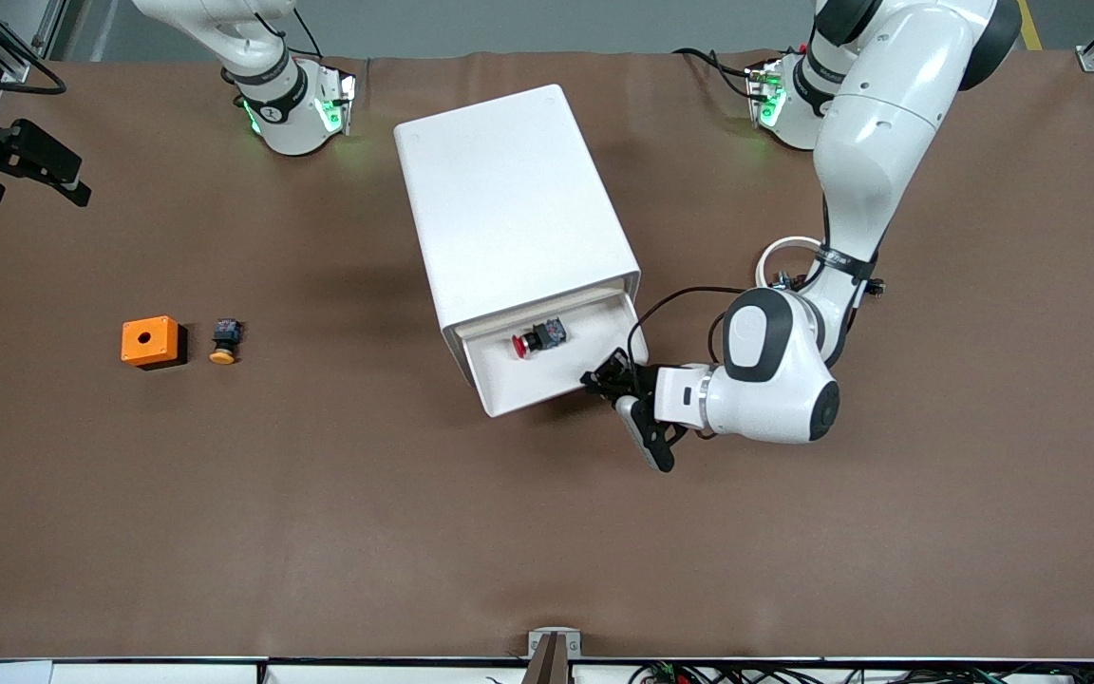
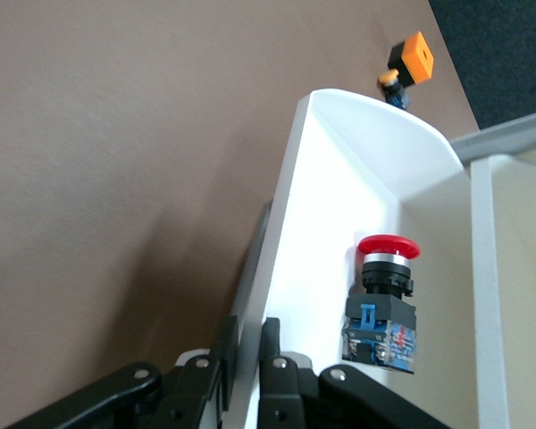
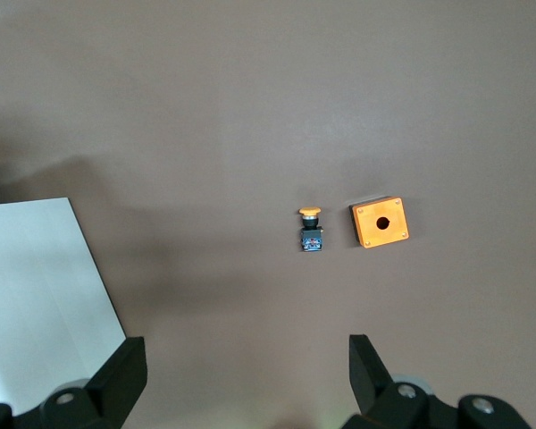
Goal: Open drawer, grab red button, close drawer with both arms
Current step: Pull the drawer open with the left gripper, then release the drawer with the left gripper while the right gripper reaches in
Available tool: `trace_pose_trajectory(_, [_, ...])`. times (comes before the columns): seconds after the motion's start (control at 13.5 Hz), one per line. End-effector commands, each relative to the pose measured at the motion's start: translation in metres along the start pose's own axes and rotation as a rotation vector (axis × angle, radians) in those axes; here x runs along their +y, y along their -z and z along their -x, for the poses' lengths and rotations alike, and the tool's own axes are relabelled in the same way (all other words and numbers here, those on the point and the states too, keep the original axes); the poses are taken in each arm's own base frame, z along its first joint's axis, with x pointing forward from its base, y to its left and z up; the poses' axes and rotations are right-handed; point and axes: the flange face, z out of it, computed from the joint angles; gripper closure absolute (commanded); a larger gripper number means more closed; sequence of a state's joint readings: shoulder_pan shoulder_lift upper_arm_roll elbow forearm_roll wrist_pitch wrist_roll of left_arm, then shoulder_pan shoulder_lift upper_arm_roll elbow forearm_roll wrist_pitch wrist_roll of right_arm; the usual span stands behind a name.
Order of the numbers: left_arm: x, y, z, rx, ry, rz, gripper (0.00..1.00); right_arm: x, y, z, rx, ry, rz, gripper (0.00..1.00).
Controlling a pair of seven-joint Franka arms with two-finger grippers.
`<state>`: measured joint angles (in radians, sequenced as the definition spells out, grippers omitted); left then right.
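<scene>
While the cabinet (image 1: 509,218) stands mid-table, its top drawer sits pulled out toward the front camera:
Drawer (image 1: 547,375): open; only this top tray shows, the lower ones are hidden under it.
Button (image 1: 537,338): lying on its side in the drawer, close to the cabinet's opening, red cap toward the right arm's end of the table (the left wrist view shows it plainly, with a blue-and-black body).
Left gripper (image 1: 604,382): at the drawer's front corner toward the left arm's end, fingers (image 2: 272,357) closed on the front wall, one inside and one outside.
Right gripper (image 3: 241,371): raised high over the table, waiting, fingers spread wide; the front view cuts it off.
Orange cube (image 1: 150,341): on the table toward the right arm's end, well apart from the cabinet.
Yellow-capped button (image 1: 224,341): just beside the cube, on its cabinet side.
</scene>
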<state>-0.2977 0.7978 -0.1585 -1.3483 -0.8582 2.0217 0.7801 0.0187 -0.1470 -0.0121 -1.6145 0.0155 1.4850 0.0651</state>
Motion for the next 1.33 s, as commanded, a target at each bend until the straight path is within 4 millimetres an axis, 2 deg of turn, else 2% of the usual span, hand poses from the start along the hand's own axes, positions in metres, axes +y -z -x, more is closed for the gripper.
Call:
trace_pose_trajectory(0.0, [-0.024, 0.036, -0.006, 0.081, 0.023, -0.067, 1.00, 0.000, 0.010, 0.002, 0.020, -0.025, 0.010, 0.00])
trace_pose_trajectory(0.15, [-0.033, 0.047, -0.004, 0.098, 0.010, -0.083, 1.00, 0.005, 0.006, -0.001, 0.007, -0.027, 0.000, 0.00])
trace_pose_trajectory(0.3, [-0.041, 0.059, -0.004, 0.122, 0.016, -0.101, 1.00, 0.002, -0.020, -0.016, -0.044, -0.026, 0.019, 0.00])
trace_pose_trajectory(0.37, [-0.043, 0.064, -0.006, 0.135, 0.007, -0.112, 1.00, 0.003, -0.046, -0.033, -0.088, -0.025, 0.012, 0.00])
trace_pose_trajectory(0.44, [-0.045, 0.067, -0.006, 0.146, 0.007, -0.121, 1.00, 0.003, -0.053, -0.041, -0.097, -0.022, 0.009, 0.00])
trace_pose_trajectory(0.59, [-0.049, 0.073, -0.007, 0.169, 0.011, -0.141, 1.00, -0.003, -0.053, -0.042, -0.098, -0.008, 0.021, 0.00])
trace_pose_trajectory(0.67, [-0.049, 0.074, -0.007, 0.176, 0.013, -0.147, 1.00, -0.003, -0.060, -0.045, -0.110, -0.010, 0.020, 0.00])
trace_pose_trajectory(0.74, [-0.048, 0.075, -0.008, 0.179, 0.023, -0.147, 0.99, -0.003, -0.075, -0.053, -0.140, -0.009, 0.025, 0.00])
trace_pose_trajectory(0.89, [-0.048, 0.075, -0.008, 0.182, 0.029, -0.144, 0.82, -0.010, -0.078, -0.055, -0.139, -0.012, 0.023, 0.00])
trace_pose_trajectory(1.04, [-0.045, 0.078, -0.011, 0.198, 0.030, -0.151, 0.35, -0.021, -0.085, -0.056, -0.148, -0.083, 0.014, 0.00])
trace_pose_trajectory(1.11, [-0.045, 0.079, -0.011, 0.203, 0.044, -0.151, 0.00, -0.034, -0.085, -0.055, -0.149, -0.170, 0.005, 0.00])
trace_pose_trajectory(1.26, [-0.041, 0.088, -0.016, 0.217, 0.044, -0.156, 0.00, -0.080, -0.082, -0.048, -0.147, -0.324, 0.007, 0.00])
